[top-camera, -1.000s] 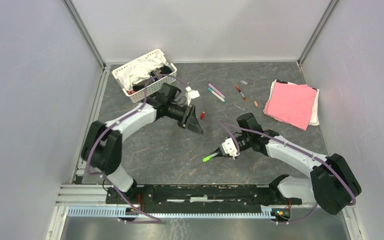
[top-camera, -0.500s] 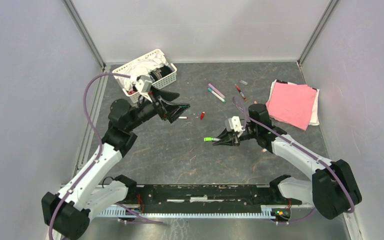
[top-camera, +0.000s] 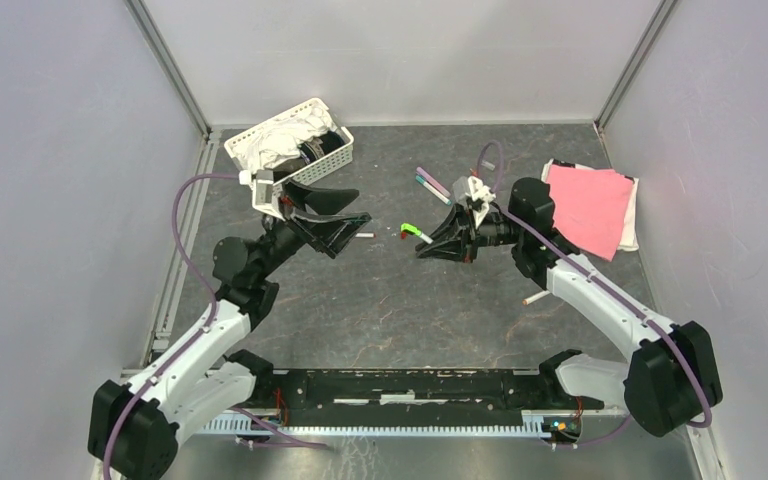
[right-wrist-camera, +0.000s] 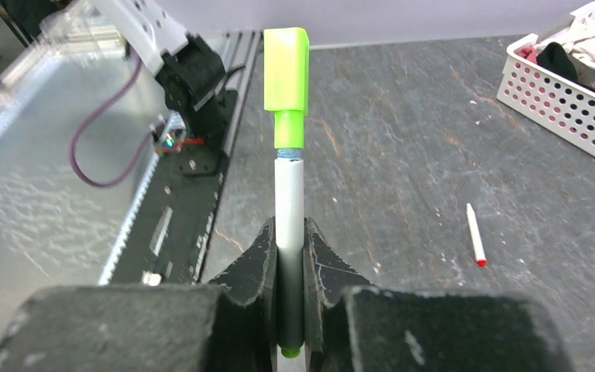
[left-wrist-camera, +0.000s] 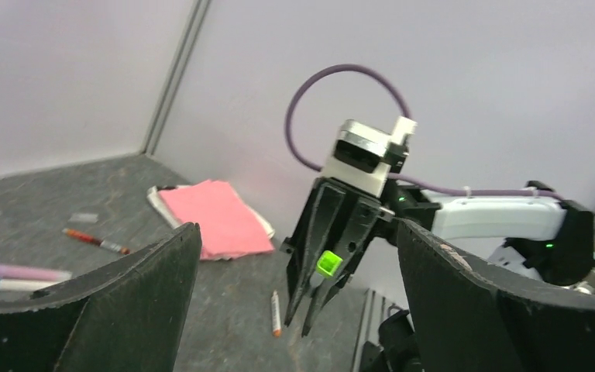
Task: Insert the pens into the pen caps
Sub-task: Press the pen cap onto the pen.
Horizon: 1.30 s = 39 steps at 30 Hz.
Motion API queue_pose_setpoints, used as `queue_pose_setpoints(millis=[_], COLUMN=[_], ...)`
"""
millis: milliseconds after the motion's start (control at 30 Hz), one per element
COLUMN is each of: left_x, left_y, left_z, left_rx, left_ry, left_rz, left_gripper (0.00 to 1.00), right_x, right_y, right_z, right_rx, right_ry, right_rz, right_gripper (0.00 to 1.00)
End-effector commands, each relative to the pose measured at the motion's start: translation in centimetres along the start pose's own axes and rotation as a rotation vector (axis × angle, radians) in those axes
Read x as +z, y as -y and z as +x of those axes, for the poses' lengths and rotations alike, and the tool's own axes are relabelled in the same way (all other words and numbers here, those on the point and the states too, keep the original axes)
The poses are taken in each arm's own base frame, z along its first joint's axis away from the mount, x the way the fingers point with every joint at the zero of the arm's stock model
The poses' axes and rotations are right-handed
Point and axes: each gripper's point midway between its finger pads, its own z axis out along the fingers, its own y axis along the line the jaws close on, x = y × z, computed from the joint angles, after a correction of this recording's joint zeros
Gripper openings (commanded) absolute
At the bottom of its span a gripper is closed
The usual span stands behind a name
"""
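My right gripper [top-camera: 425,248] [right-wrist-camera: 289,229] is shut on the white barrel of a green pen [right-wrist-camera: 288,194], raised over the middle of the table. A green pen cap [right-wrist-camera: 287,66] [top-camera: 415,232] [left-wrist-camera: 328,263] sits on the pen's front end. My left gripper [top-camera: 358,205] [left-wrist-camera: 298,226] hangs wide open and holds nothing, facing the right gripper from the left. A small red cap [top-camera: 401,238] lies under the green tip. Purple and teal pens [top-camera: 432,184] lie beyond it. A red-tipped pen [top-camera: 363,236] [right-wrist-camera: 475,235] and an orange-tipped pen [top-camera: 535,297] [left-wrist-camera: 276,313] rest on the table.
A white basket [top-camera: 332,128] [right-wrist-camera: 565,97] of cloth stands at the back left, just behind the left gripper. A pink cloth [top-camera: 592,208] [left-wrist-camera: 209,217] lies at the back right beside the right arm. A red pen [left-wrist-camera: 97,241] lies near it.
My left gripper has opened wide and pulled back and up to the left. The right gripper has carried the green pen away from the base, toward the table's far middle.
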Motion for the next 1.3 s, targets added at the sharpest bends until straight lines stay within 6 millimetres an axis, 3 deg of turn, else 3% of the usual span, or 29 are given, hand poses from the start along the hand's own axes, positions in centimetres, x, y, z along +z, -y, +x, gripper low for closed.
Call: queue_pose_setpoints(millis=[0,300,467,933,1100,1267], left_x=[0.5,2.8,3.5,5.8,6.2,6.3], left_y=[3.6,4.0,5.8,7.4,7.9,7.9], left_z=[-2.6,0.0,0.2,0.0,0.4,0.6], left_rx=[-0.052,0.056,0.1,0.082,0.072,0.069], left_ry=[0.102,0.063,0.112,0.145,0.125,0.118], left_rz=[0.149,0.152,0.255,0.363,0.399,0.401], left_gripper=[1.0,1.0,0.98,0.84,0.73,0.67], right_x=[0.2,0.5,0.7,1.3,1.4,1.4], right_y=[0.1,-1.1,-1.5,-1.9,-1.8,-1.8], right_z=[-4.6,-7.0,-7.4,-7.2,-7.1,-7.3], right_rx=[0.096,0.163,0.179,0.2,0.206,0.211], right_ry=[0.117,0.204,0.218,0.215,0.216,0.22], right_rz=[0.022,-0.025,-0.043,-0.069,-0.067,-0.07], right_gripper=[0.0,0.0,0.0,0.0,0.0,0.0])
